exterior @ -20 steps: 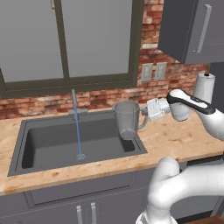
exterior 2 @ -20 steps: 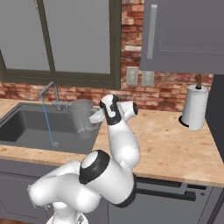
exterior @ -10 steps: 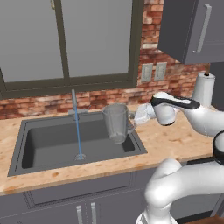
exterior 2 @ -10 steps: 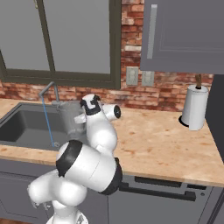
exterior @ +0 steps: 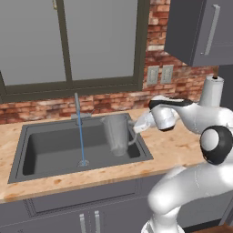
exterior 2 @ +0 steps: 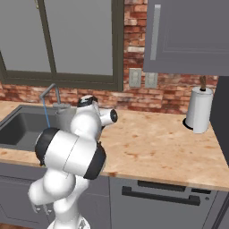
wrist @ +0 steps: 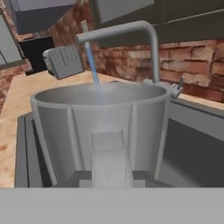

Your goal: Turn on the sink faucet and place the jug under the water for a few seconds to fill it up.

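Note:
The translucent grey jug (exterior: 116, 134) hangs upright over the right part of the dark sink (exterior: 45, 152). My gripper (exterior: 135, 129) is shut on its handle from the right. The slim grey faucet (exterior: 77, 105) stands at the sink's back edge, and a thin blue stream of water (exterior: 81, 141) falls from it to the basin floor. The jug is to the right of the stream, apart from it. In the hand view the jug (wrist: 100, 127) is close in front, with the faucet (wrist: 131, 33) and the water (wrist: 92, 65) beyond its far rim. The right base view has the jug (exterior 2: 64, 117) partly behind my arm.
A white paper-towel roll (exterior: 213, 91) stands at the back right of the wooden counter (exterior 2: 152, 147). Two wall outlets (exterior: 159, 75) sit above the counter, under a dark upper cabinet (exterior: 200, 32). A window runs behind the sink.
My arm has swung left, carrying the jug from the sink's right edge to over the basin, closer to the stream. The water keeps running.

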Controlling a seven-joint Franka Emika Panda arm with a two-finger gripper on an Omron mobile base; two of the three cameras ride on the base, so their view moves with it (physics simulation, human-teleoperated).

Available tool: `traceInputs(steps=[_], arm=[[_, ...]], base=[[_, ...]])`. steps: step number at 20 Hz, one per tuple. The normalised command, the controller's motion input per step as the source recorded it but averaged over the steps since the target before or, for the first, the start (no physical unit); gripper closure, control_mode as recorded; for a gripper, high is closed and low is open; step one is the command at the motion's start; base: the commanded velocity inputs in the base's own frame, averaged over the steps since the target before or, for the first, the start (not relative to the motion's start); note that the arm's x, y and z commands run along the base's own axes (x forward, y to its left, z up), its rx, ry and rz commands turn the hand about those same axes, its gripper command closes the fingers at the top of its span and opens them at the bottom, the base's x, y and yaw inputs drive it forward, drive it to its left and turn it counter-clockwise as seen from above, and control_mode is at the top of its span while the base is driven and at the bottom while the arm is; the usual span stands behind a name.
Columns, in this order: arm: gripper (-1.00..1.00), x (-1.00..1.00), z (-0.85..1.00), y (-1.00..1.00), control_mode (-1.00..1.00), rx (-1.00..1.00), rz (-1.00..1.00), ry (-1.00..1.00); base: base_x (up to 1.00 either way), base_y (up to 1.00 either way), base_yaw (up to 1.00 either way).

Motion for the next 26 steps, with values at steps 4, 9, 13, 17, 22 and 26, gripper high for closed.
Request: traceInputs(steps=[4,9,13,17,22,26], arm=[[1.00,0.06,-0.18,0.16,-1.00,0.00,0.00,0.10],[1.00,0.07,-0.13,0.12,-1.00,0.00,0.00,0.04],[1.00,0.18,-0.02,0.16,-1.00,0.00,0.00,0.00],[1.00,0.21,0.00,0.17,-1.00,-0.04,-0.04,0.00],[1.00,0.13,0.00,0.17,-1.00,-0.20,-0.01,0.00],[1.00,0.07,0.00,0.38,-1.00,-0.27,0.00,0.00]], base=[[0.00,0.00,0.00],[0.00,0.00,0.00],[0.00,0.00,0.00],[0.00,0.00,0.00],[0.00,0.00,0.00],[0.00,0.00,0.00]])
